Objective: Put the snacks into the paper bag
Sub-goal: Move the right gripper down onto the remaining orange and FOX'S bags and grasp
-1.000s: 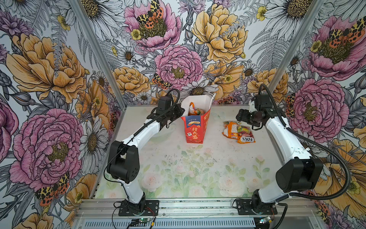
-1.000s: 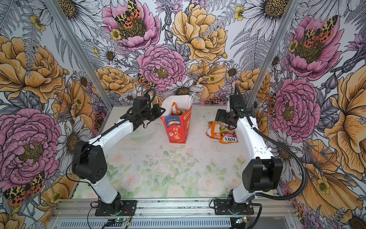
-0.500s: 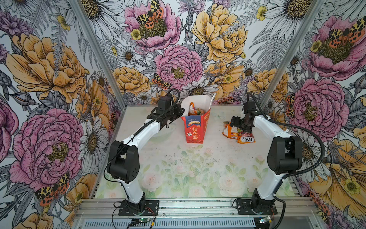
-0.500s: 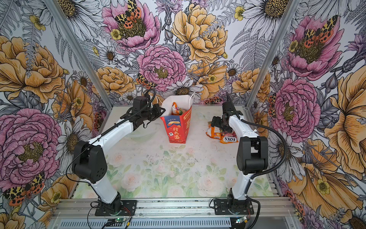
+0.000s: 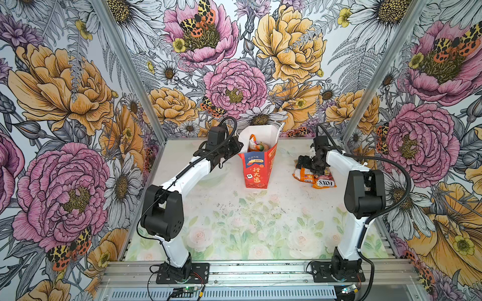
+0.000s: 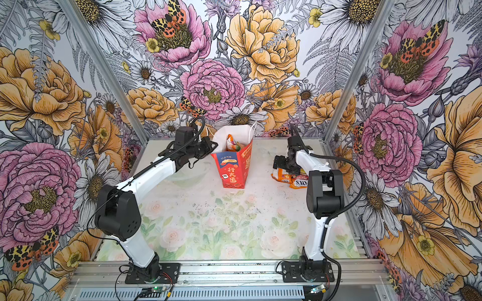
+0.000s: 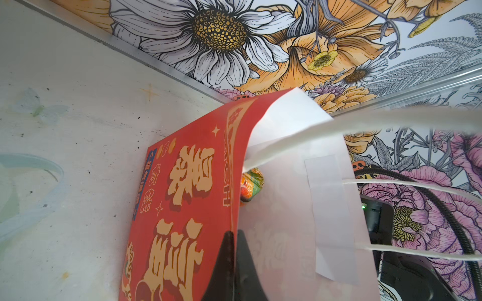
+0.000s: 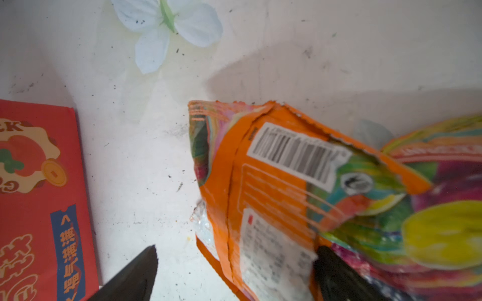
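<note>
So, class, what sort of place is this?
Probably a robot test booth: left arm and right arm bolted to an aluminium rail, floral wall panels closing it in, a staged paper bag and snack packets.

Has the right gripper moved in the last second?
Yes. The right gripper has come down and leftward, nearer the paper bag, now open over the FOX'S packets.

One red paper bag (image 5: 257, 170) on the desk (image 5: 234, 216). Two orange packets (image 5: 302, 175) (image 5: 324, 183) lying out on the desk; at least one more packet (image 5: 252, 142) inside the bag, further ones too hidden to count. Two robot arms (image 5: 193, 173) (image 5: 348, 166).
</note>
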